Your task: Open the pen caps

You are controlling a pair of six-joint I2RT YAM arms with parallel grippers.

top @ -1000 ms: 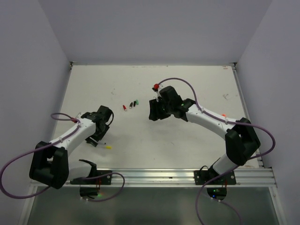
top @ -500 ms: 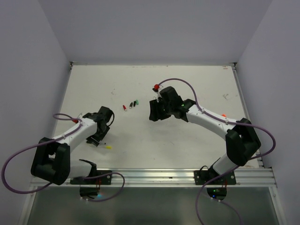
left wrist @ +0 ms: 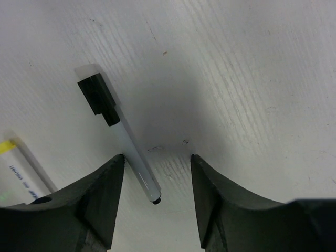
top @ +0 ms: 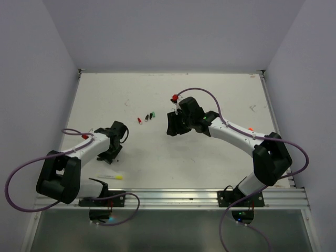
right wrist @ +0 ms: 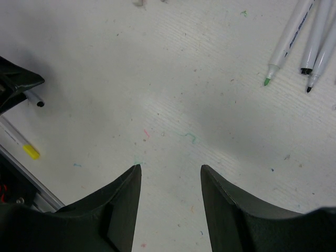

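In the left wrist view a white pen [left wrist: 128, 149] with a black pen cap [left wrist: 98, 94] on its far end lies on the table. Its near end sits between the jaws of my left gripper [left wrist: 157, 156], close to the left finger [left wrist: 105, 184]. That gripper is open and low over the table [top: 109, 153]. My right gripper [right wrist: 170, 167] hangs open over bare table at mid-table [top: 173, 128]. Four small pieces, one red [top: 139, 120], two black [top: 147, 117] and one green [top: 152, 114], lie between the arms. I cannot tell if they are caps.
A pen with a yellow cap [top: 119, 177] [right wrist: 30, 152] lies near the front rail [top: 173, 197], also seen beside the left gripper. Three uncapped pens [right wrist: 294, 31] lie ahead of the right gripper. A small orange piece [top: 250, 128] sits beside the right arm. Purple cables loop off both arms.
The left jaws have narrowed around the pen's barrel. The yellow-capped pen has shifted toward the front rail, and the left elbow moved right. The right arm is still.
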